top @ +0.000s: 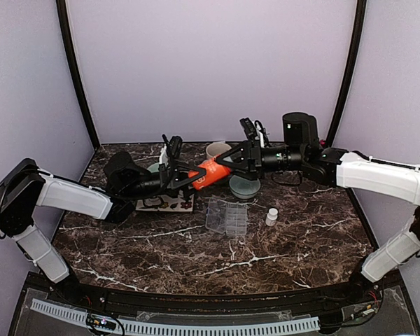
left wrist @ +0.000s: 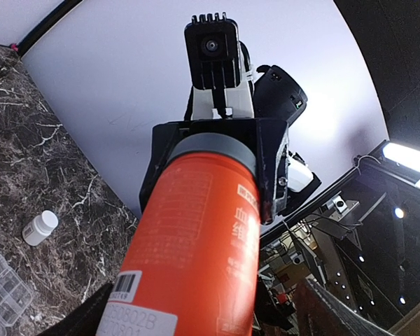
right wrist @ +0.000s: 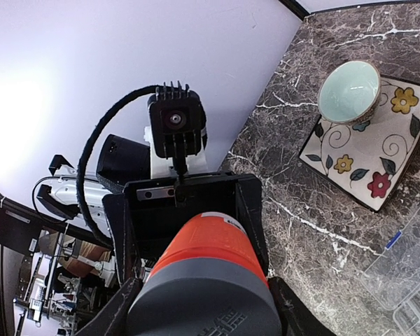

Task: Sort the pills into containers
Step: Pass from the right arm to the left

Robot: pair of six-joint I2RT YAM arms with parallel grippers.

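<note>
An orange bottle with a grey cap hangs level above the table between my two arms. My right gripper is shut on the capped end, its fingers pressed to both sides of the cap. My left gripper stands open around the bottle's bottom end, and a gap shows beside the bottle in both wrist views. The clear pill box with its containers lies on the table below, lid open. No pills can be made out.
A small white bottle stands right of the pill box. A pale green bowl sits on a flowered mat at the left. Another green bowl and a whitish cup sit behind the pill box.
</note>
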